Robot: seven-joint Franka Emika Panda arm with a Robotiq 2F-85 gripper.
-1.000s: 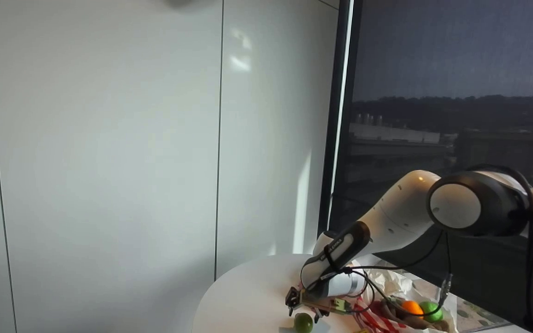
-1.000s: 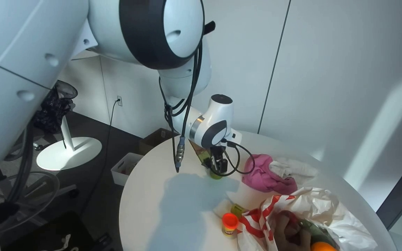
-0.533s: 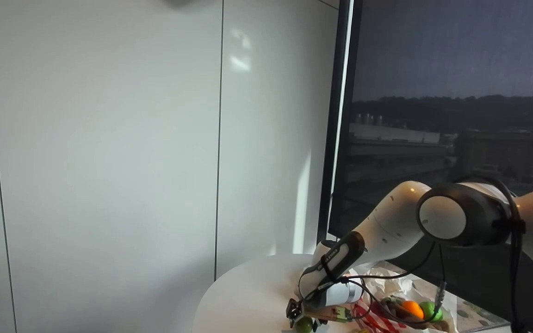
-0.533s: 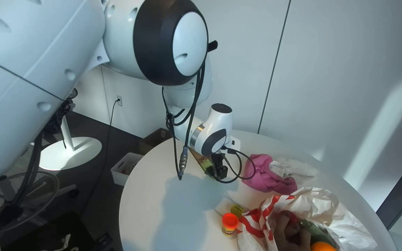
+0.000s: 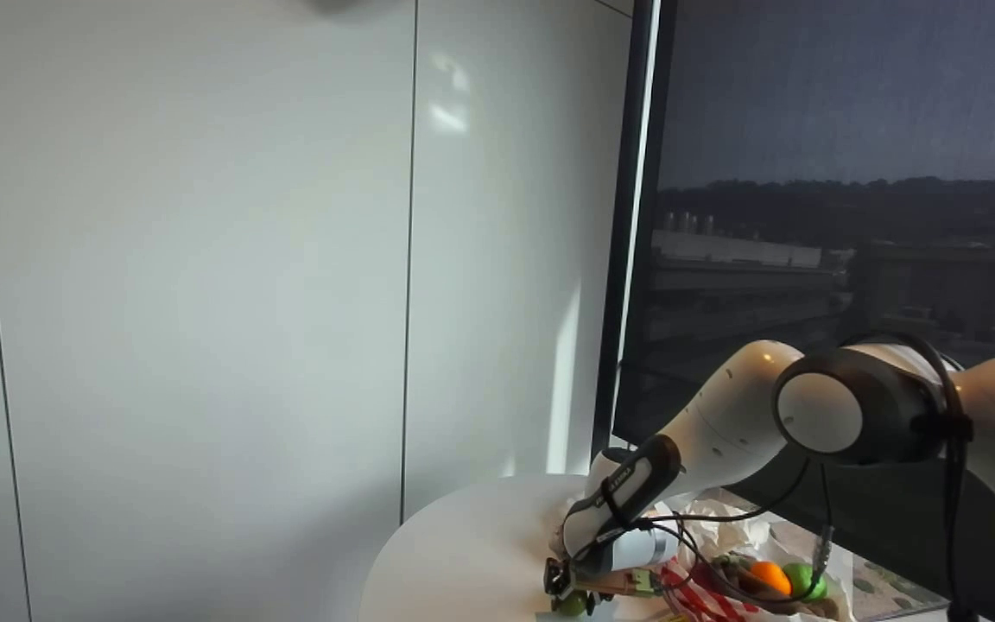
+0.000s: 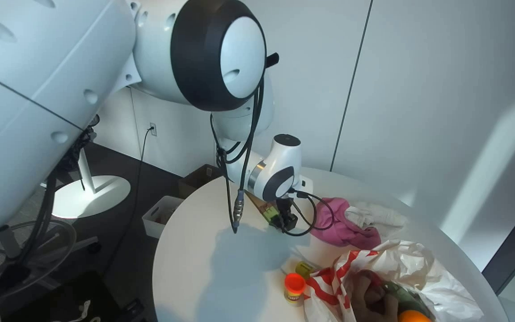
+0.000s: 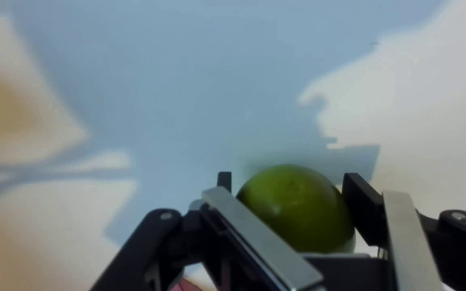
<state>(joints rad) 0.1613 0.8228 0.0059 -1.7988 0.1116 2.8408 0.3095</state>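
Green fruit [image 7: 303, 210] sits on desk [image 6: 186, 259]; pincer [image 7: 290, 186] straddles it, one jaw per side, presumably because something round would roll from a one-sided push. Can't tell if it's pinched or just flanked. Pink cloth [image 6: 347, 230] lies near.

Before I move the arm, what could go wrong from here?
The round green fruit sits between the fingers of the gripper, but I can't tell whether both touch it, so it might slip or roll away. In an exterior view, a cable loop overlaps the pink cloth; depth is hard to judge, but it might snag.
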